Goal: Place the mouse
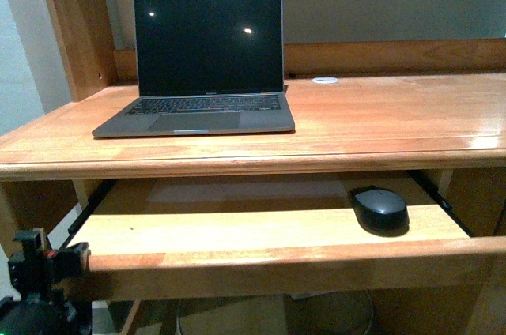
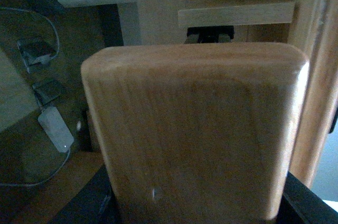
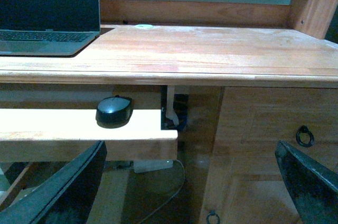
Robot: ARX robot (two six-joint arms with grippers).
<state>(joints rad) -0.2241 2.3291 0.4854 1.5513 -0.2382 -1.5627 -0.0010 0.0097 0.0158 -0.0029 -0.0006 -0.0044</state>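
Observation:
The black mouse lies on the right part of the pull-out wooden tray under the desk top. It also shows in the right wrist view, near the tray's end. My left gripper is closed on the tray's left front corner. In the left wrist view the left gripper has its jaws on either side of the tray's rounded wooden end. My right gripper is open and empty, in front of and below the mouse, well apart from it.
An open laptop stands on the desk top, with a small white disc behind it. Drawer fronts with ring handles lie right of the tray. Cables and a power adapter lie under the desk.

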